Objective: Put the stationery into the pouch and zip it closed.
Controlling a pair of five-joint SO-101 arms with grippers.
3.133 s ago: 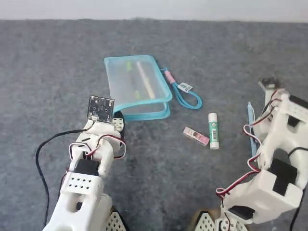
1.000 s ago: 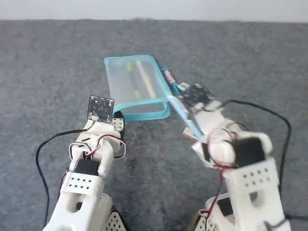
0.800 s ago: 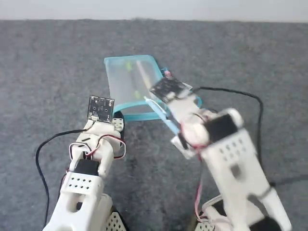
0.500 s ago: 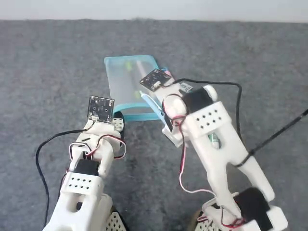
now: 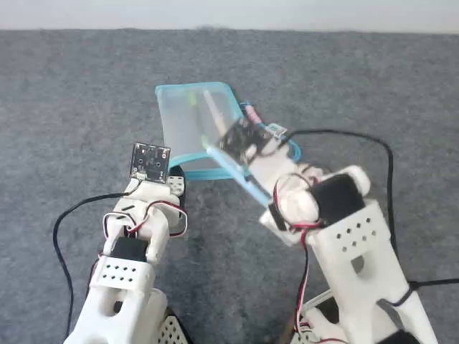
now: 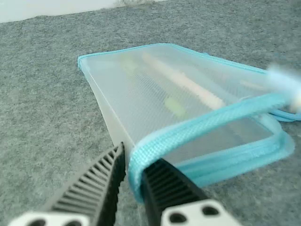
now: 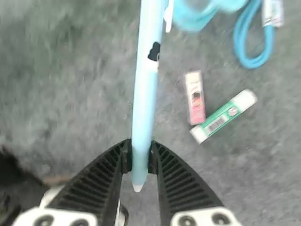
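The translucent pouch [image 5: 190, 125] with teal zipper edging lies at the table's middle, with a cream stick and green items inside it. My left gripper [image 5: 177, 176] is shut on the pouch's [image 6: 178, 103] teal zipper edge at its near corner [image 6: 135, 175]. My right gripper [image 7: 139, 146] is shut on a pale blue pen [image 7: 146, 70] near its tip. In the high view the pen [image 5: 226, 163] slants toward the pouch's open edge, clip end at the edge, with the right gripper [image 5: 258, 192] behind it. A pink eraser [image 7: 195, 96] and a green-and-white glue stick [image 7: 223, 117] lie on the mat.
The pouch's blue wrist strap [image 7: 256, 37] with a small tag [image 5: 277, 130] lies beside the pouch on the right. Grey felt mat [image 5: 72, 107] covers the table. A black cable [image 5: 61, 236] loops by the left arm.
My right arm has brought the pen from the table's right side over to the pouch's open edge. In the last half second its body swung back. The left arm kept still.
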